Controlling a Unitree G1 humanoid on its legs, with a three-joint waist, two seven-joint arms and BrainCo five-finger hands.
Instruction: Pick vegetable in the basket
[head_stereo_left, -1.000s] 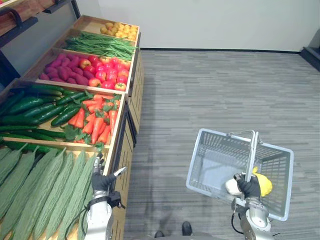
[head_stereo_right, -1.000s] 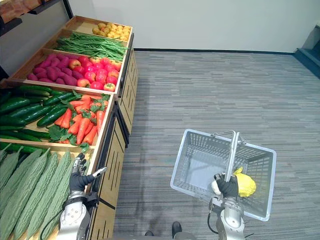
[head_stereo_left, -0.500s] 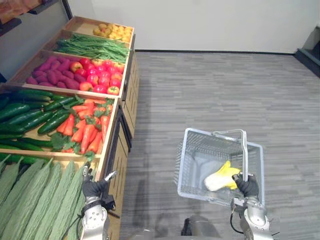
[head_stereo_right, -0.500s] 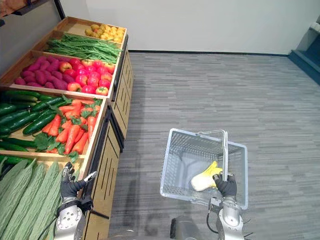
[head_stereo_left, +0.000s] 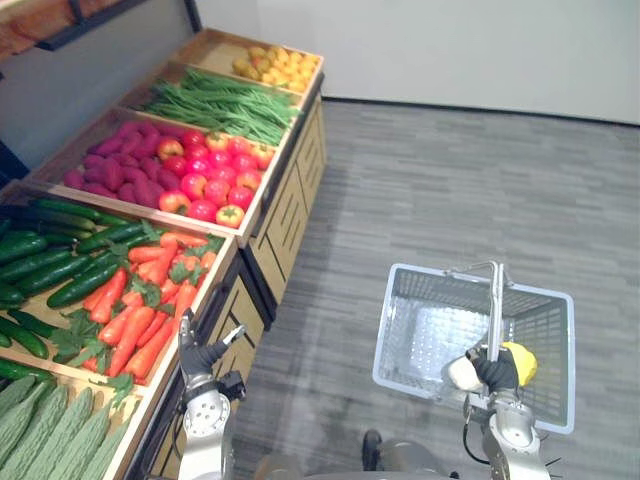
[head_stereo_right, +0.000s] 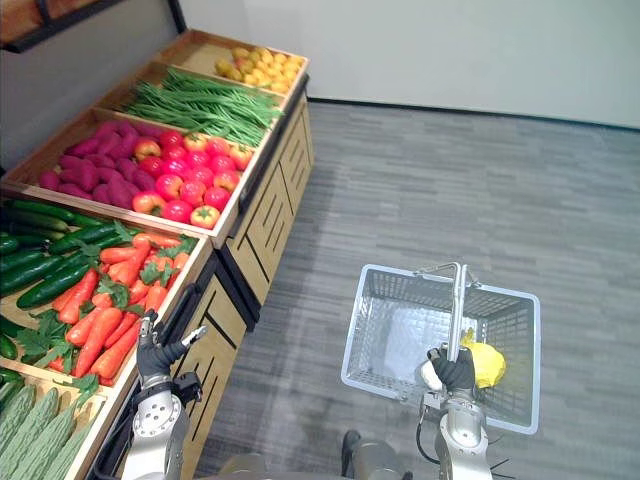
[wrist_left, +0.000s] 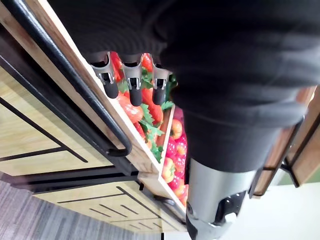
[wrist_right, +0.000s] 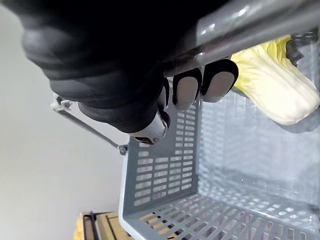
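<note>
One vegetable, a pale yellow cabbage (head_stereo_left: 522, 360), lies in the grey basket (head_stereo_left: 430, 300), at the side nearest the robot, just beside the handle (head_stereo_left: 496, 310).

Step in hand (judged): fetching a further vegetable from the stand, most likely a carrot.
- Carrots (head_stereo_left: 130, 320): orange with leafy green tops, heaped in the wooden crate (head_stereo_left: 215, 290), with cucumbers (head_stereo_left: 60, 270) alongside in the same crate.
- Advice: the reaching hand should rise over the crate's front lip, come down on a carrot lying loose near the front, and take it round the thick orange body, not the leaves. The basket should be kept level and near, so the cabbage does not roll and the carry is short.

Left hand (head_stereo_left: 200, 357): at the crate's front edge, fingers (wrist_left: 132, 85) straight, thumb held apart, nothing in it. Contact with the wood cannot be told.

Right hand (head_stereo_left: 494, 374): fingers (wrist_right: 220, 77) curled round the handle, carrying the basket clear of the floor.
</note>
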